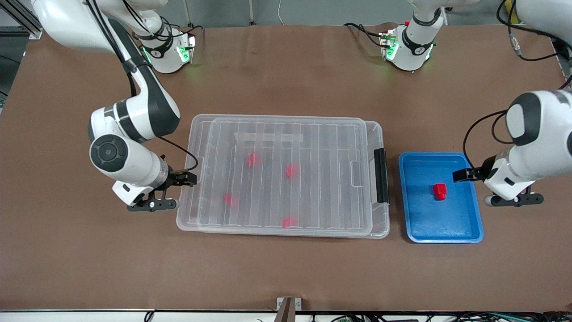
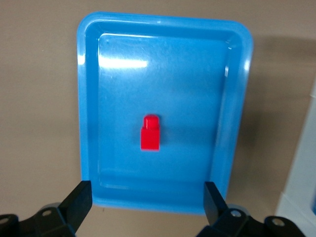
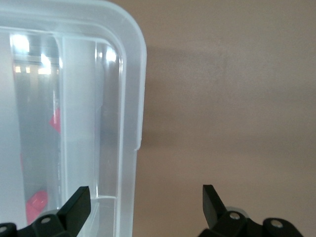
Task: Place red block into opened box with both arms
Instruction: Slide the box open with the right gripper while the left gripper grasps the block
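Red block [image 1: 439,191] lies in the blue tray [image 1: 464,232], just beside the left pincer [image 1: 460,175], spread wide.

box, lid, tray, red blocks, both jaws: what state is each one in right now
box: lid on, shifted away from the handle end
lid: lying flat on the box
red block: lying loose in the blue tray
four red pieces: inside the box, under the lid
left gripper: jaws open, empty, over the tray's edge
right gripper: jaws open, empty, at the box's end
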